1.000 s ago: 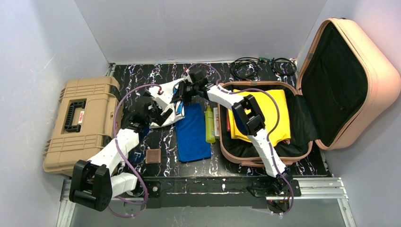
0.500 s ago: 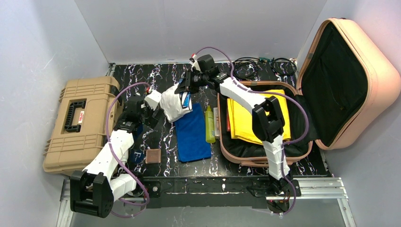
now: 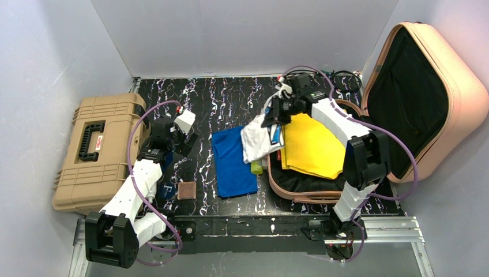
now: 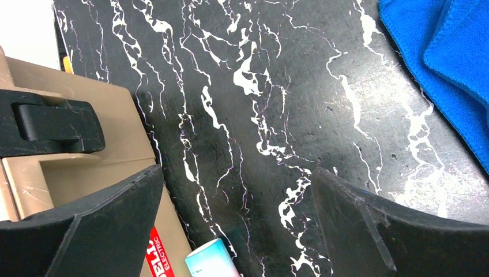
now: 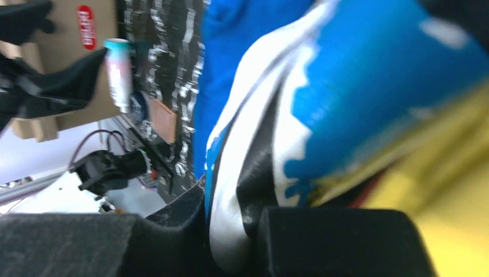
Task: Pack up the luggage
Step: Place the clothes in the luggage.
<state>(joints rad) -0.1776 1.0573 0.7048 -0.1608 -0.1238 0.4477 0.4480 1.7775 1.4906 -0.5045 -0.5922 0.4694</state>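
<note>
My right gripper [image 3: 275,117] pinches a white-and-blue garment [image 3: 256,141] that hangs over the left rim of the luggage [image 3: 455,86]. The luggage lies open at the right of the table [image 3: 219,95], lid propped up, with a yellow cloth [image 3: 314,147] inside. My left gripper [image 3: 179,135] hovers empty, jaws spread wide, between the tan toolbox [image 3: 98,150] and the blue towel [image 3: 233,164].

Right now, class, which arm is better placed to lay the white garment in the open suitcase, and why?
Right. The right hand is shut on the white garment, hanging at the luggage rim beside the yellow cloth. The left hand is open, empty, over near the toolbox.
</note>
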